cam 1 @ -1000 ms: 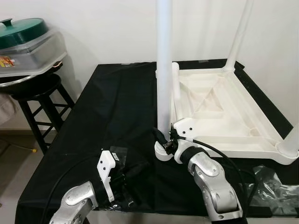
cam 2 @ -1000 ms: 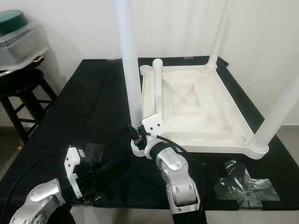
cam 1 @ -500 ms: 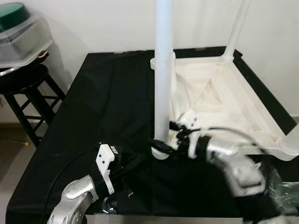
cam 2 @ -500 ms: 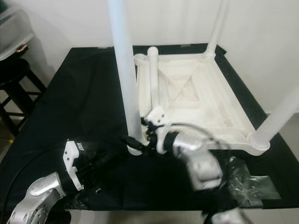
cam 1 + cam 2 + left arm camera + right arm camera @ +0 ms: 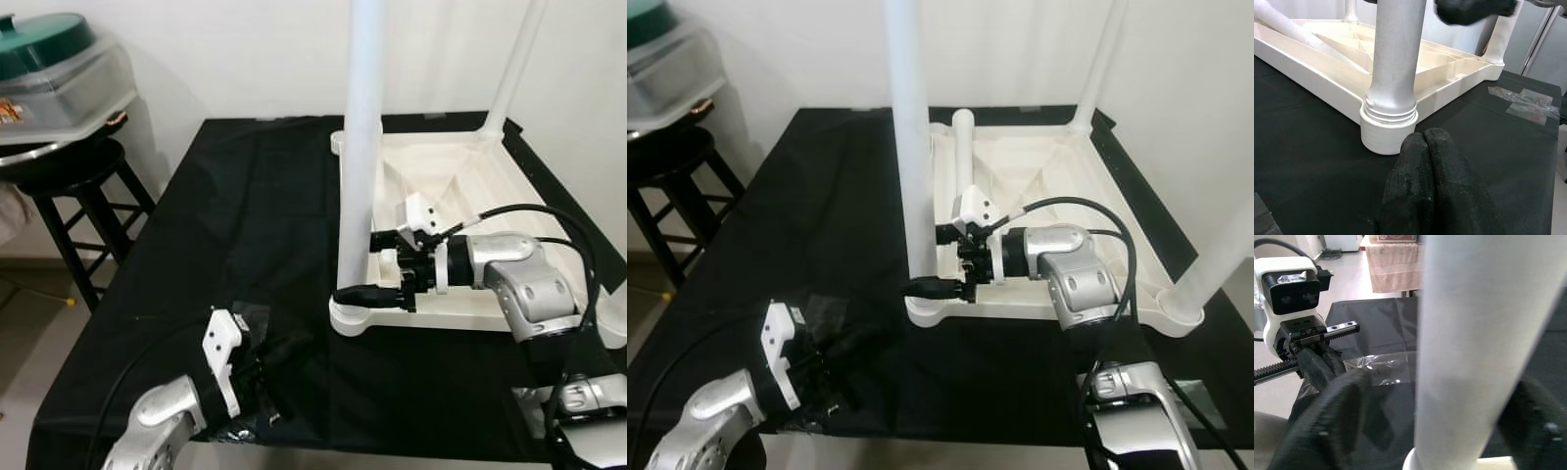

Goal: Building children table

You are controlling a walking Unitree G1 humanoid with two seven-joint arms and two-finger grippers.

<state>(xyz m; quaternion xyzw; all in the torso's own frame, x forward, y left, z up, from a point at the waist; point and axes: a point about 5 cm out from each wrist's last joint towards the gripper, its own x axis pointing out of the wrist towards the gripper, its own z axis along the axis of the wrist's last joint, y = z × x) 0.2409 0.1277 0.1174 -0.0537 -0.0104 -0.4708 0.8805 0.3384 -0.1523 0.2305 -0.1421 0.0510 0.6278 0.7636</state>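
Three white legs stand up from the upturned white tabletop (image 5: 460,235) — it lies upside down on the black-covered surface (image 5: 245,225), ribs showing. A fourth, loose leg (image 5: 963,157) lies inside the tabletop, along its edge nearest the front-left leg. That front-left leg (image 5: 361,147) rises from the corner socket (image 5: 355,315) closest to the robot. The right claw (image 5: 377,264) reaches in from the tabletop side, one black finger on either side of this leg just above the socket; in the right wrist view the white leg (image 5: 1474,347) stands between the two dark fingers (image 5: 1322,426), so the claw is open around it. The left claw (image 5: 1425,161) rests low on the surface in front of the same corner socket, near it but apart, its two fingertips pressed together with nothing between them. Clear plastic wrapping (image 5: 1522,100) lies on the surface beyond the tabletop's front-right corner. Off to the far left of the tabletop, beside the surface, a black stool (image 5: 73,186) carries a clear container with a green lid (image 5: 49,59).
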